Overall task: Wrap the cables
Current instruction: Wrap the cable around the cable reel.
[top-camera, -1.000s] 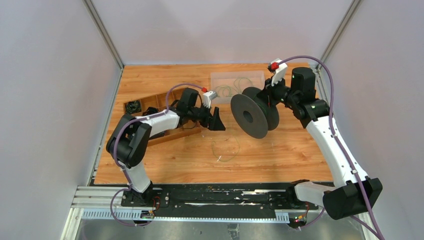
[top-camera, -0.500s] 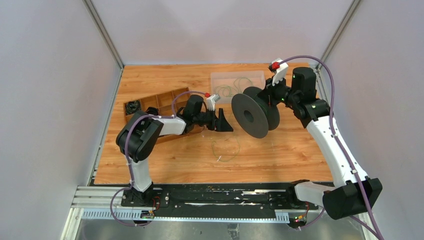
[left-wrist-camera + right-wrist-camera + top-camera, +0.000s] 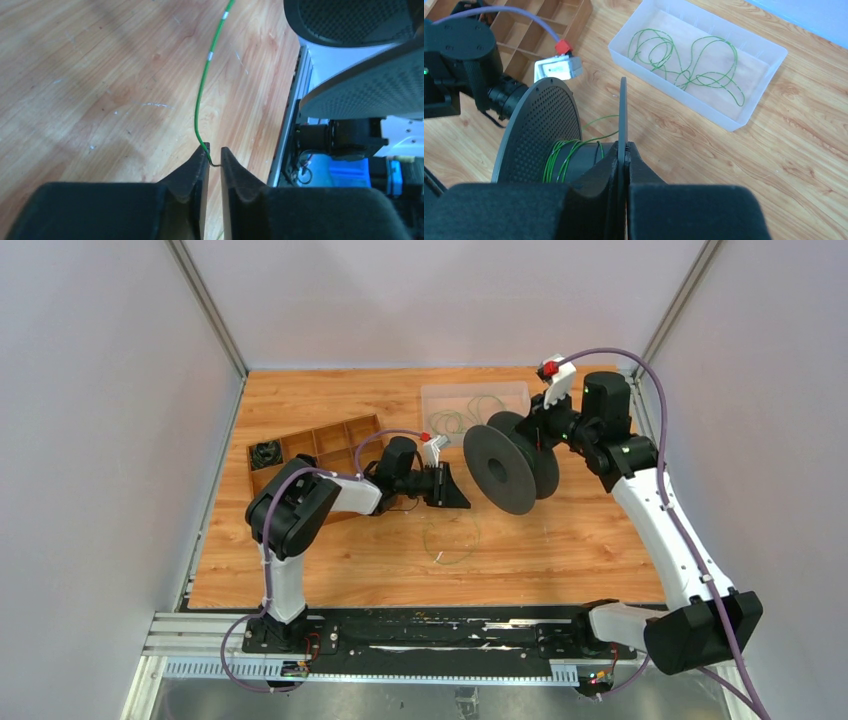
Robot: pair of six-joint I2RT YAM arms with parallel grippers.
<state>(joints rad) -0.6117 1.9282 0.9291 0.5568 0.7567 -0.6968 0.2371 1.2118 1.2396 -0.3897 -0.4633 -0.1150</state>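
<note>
Left edge of the desk, toward the far side: wooden divided tray, lying askew. A small black cord bundle sits in its far-left compartment.

Just right of the tray: left gripper, low over the middle of the desk, pointing right toward the spool. Fingers nearly together, with a narrow slit between the tips. The end of one green cable sits in that slit, against the finger at the left of the wrist view and reaching across to the other. Not clamped on it. From there the wire runs away across the bare wood.

Middle of the desk, nearer edge: a loose loop of cable lying flat.

Right of centre: black spool, axis roughly level, perforated flange facing the left gripper. Several turns of green wire lie around its hub.

Right gripper: fingers pressed together on the thin edge of the spool's other flange.

Far edge, behind the spool: clear plastic bin holding more cables in tangled loops.
</note>
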